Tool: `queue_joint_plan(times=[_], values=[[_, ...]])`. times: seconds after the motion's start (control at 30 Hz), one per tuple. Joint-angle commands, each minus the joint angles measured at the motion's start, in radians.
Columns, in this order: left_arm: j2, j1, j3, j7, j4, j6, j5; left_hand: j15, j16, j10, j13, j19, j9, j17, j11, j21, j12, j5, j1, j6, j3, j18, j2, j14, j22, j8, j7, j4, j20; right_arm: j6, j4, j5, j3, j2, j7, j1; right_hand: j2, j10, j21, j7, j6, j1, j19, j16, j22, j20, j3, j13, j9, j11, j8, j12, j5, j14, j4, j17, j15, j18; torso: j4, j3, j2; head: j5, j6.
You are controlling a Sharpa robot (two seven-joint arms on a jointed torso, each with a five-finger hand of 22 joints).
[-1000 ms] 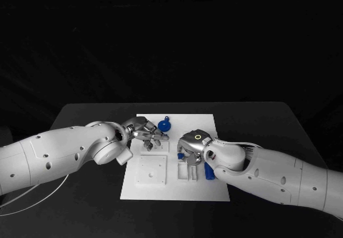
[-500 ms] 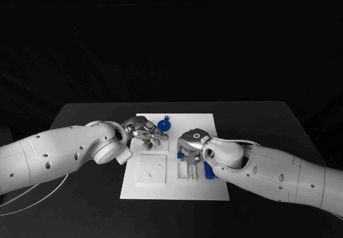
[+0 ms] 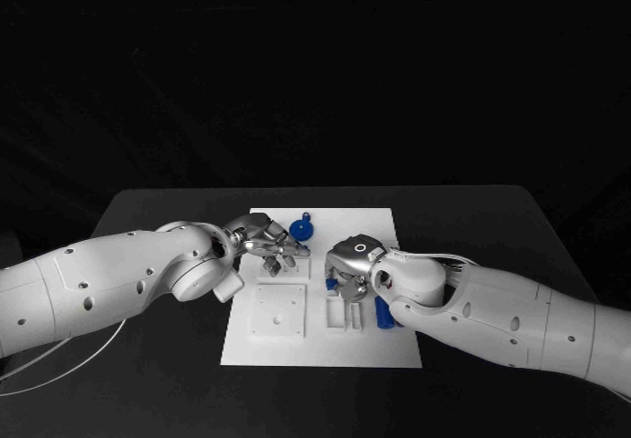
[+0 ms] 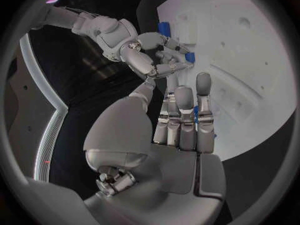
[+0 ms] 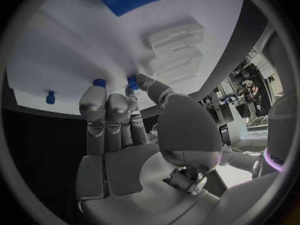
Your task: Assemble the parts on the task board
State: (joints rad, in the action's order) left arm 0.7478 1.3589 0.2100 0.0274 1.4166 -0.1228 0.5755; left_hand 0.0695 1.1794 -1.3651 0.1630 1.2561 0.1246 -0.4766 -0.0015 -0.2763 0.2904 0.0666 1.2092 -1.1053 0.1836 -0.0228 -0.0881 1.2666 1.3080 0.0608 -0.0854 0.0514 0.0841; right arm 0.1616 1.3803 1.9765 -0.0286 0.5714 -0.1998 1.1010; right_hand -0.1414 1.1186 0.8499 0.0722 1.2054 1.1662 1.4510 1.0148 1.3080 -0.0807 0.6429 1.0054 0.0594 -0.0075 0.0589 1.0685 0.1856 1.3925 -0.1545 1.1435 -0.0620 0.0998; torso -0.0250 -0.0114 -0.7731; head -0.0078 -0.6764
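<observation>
While both hands hovered over the task board (image 3: 395,351), the right hand (image 3: 350,265) pinched a small blue part (image 5: 132,81) near centre; the left hand (image 3: 270,245) held nothing visible; seating it comes next.

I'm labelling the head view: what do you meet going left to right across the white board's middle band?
Silver left hand → round blue part with a knob → silver right hand → long blue part beside the right wrist, all over the white task board.
</observation>
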Motion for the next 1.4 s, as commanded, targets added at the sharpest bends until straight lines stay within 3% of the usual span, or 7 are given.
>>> queue_joint_plan(times=[0.03, 0.27, 0.4, 0.6, 0.87, 1.1, 1.4], values=[[-0.002, 0.000, -0.001, -0.004, 0.002, 0.013, 0.002, -0.005, -0.003, 0.006, 0.001, 0.007, -0.001, 0.000, 0.002, 0.005, 0.006, 0.000, 0.000, 0.007, -0.001, -0.017, 0.010, 0.000, 0.017, 0.005, -0.001, -0.004, 0.001, -0.042, -0.014, 0.007, -0.009, -0.001, -0.026, -0.012, 0.005, 0.002, 0.006, 0.002, 0.005, -0.003, -0.002, 0.006, 0.097, -0.004, 0.014, -0.002, 0.004, -0.006, 0.003, 0.000, 0.019, 0.000, -0.001, 0.001, -0.006, -0.009, 0.0000, 0.0005, 0.000, -0.002, 0.000], [-0.003, 0.000, -0.001, -0.002, 0.004, 0.016, 0.003, -0.005, -0.002, 0.007, 0.001, 0.007, -0.001, 0.000, 0.002, 0.005, 0.006, -0.001, -0.002, 0.008, -0.001, -0.017, 0.010, 0.000, 0.017, 0.005, -0.002, -0.003, 0.001, -0.071, -0.017, 0.009, -0.009, -0.007, -0.037, -0.012, -0.003, -0.012, -0.004, 0.012, -0.027, -0.024, -0.008, -0.001, 0.094, -0.003, 0.077, -0.012, 0.003, -0.001, 0.003, -0.013, 0.041, -0.006, -0.004, -0.002, -0.004, -0.005, 0.0003, 0.0016, 0.000, -0.003, 0.000], [-0.004, 0.000, -0.001, -0.002, 0.004, 0.017, 0.003, -0.006, -0.002, 0.007, 0.001, 0.007, -0.001, 0.000, 0.003, 0.005, 0.006, -0.001, -0.003, 0.010, -0.001, -0.017, 0.010, 0.000, 0.017, 0.005, -0.002, -0.002, 0.001, -0.097, -0.018, 0.005, -0.009, -0.010, -0.035, -0.012, -0.016, -0.029, -0.012, 0.020, -0.050, -0.053, -0.017, -0.004, 0.092, -0.001, 0.143, -0.020, 0.003, 0.003, 0.003, -0.021, 0.103, -0.017, -0.024, -0.002, -0.003, 0.001, -0.0004, 0.0011, 0.000, -0.003, -0.001], [-0.003, 0.000, -0.001, -0.002, 0.005, 0.017, 0.003, -0.006, -0.002, 0.007, 0.001, 0.007, -0.001, 0.000, 0.003, 0.005, 0.006, -0.001, -0.003, 0.010, -0.001, -0.017, 0.010, 0.000, 0.017, 0.005, -0.002, -0.002, 0.001, -0.124, -0.019, 0.002, -0.010, -0.012, -0.033, -0.012, -0.024, -0.029, -0.005, 0.018, -0.049, -0.063, -0.021, 0.001, 0.091, 0.000, 0.102, -0.021, 0.003, 0.002, 0.003, -0.017, 0.134, -0.017, -0.038, 0.002, -0.002, 0.000, -0.0004, 0.0016, 0.001, -0.004, -0.003], [-0.004, 0.000, -0.001, -0.001, 0.005, 0.017, 0.003, -0.006, -0.002, 0.007, 0.001, 0.007, -0.001, 0.000, 0.003, 0.005, 0.006, -0.001, -0.003, 0.010, -0.001, -0.017, 0.010, 0.000, 0.017, 0.005, -0.002, -0.002, 0.001, -0.129, -0.023, 0.002, -0.015, -0.014, -0.032, -0.012, -0.023, -0.024, -0.002, 0.015, -0.041, -0.052, -0.018, 0.006, 0.092, 0.001, 0.027, -0.017, 0.003, 0.002, 0.003, -0.008, 0.132, -0.014, -0.043, 0.006, -0.001, -0.002, -0.0006, 0.0005, 0.000, -0.003, -0.003], [-0.004, 0.000, -0.001, -0.001, 0.005, 0.016, 0.004, -0.006, -0.002, 0.007, 0.001, 0.007, -0.001, 0.000, 0.003, 0.005, 0.006, -0.001, -0.003, 0.010, -0.001, -0.017, 0.010, 0.000, 0.017, 0.005, -0.002, -0.002, 0.001, -0.069, -0.023, 0.015, -0.023, -0.015, -0.039, -0.012, -0.014, -0.007, 0.015, 0.006, -0.016, -0.036, -0.007, 0.016, 0.096, -0.001, -0.044, -0.009, 0.003, -0.004, 0.003, 0.006, 0.109, -0.003, -0.035, 0.011, -0.004, -0.005, 0.0001, -0.0002, 0.000, -0.003, -0.002], [-0.004, 0.000, 0.000, -0.001, 0.000, 0.013, 0.009, -0.006, -0.002, 0.007, 0.001, 0.008, -0.001, 0.000, 0.003, 0.005, 0.007, -0.001, -0.003, 0.011, -0.002, -0.018, 0.008, 0.000, 0.017, 0.005, -0.002, -0.001, 0.001, 0.042, -0.012, 0.038, -0.024, -0.015, -0.067, -0.016, -0.019, 0.010, 0.036, -0.001, 0.002, -0.029, 0.004, 0.023, 0.101, -0.005, -0.060, -0.001, 0.003, -0.008, 0.003, 0.013, 0.104, 0.005, -0.024, 0.016, -0.008, -0.009, -0.0033, 0.0001, 0.001, -0.001, 0.001]])
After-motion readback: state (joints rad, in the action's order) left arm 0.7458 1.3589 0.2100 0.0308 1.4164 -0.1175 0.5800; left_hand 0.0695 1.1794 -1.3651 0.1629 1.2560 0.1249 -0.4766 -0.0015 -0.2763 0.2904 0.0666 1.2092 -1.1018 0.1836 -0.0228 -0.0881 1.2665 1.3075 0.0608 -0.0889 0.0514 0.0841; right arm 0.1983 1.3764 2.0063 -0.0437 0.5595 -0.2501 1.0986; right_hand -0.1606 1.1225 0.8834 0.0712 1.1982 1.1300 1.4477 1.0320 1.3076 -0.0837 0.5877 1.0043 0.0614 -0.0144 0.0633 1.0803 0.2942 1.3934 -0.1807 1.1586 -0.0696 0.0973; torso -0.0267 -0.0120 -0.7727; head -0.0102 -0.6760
